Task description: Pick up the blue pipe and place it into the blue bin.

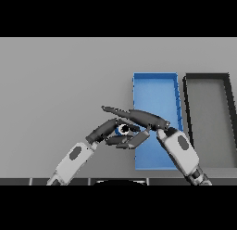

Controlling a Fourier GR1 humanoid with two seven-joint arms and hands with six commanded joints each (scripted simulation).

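Beside blue bin (156, 92), blue pipe (123, 129) between hands.

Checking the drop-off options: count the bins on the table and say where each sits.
2. The blue bin lies right of centre, partly covered by the right hand. The dark grey bin lies beside it, nearer the table's right edge. None seems hidden.

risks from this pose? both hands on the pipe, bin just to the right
1. The pipe is mostly hidden between the left hand and the right hand, so the hold cannot be checked; it may slip.
2. The hands overlap closely, so moving either one could knock the other.
3. The pipe sits at the blue bin's left wall; a low carry could catch the rim. The black bin beside it risks an overshoot.
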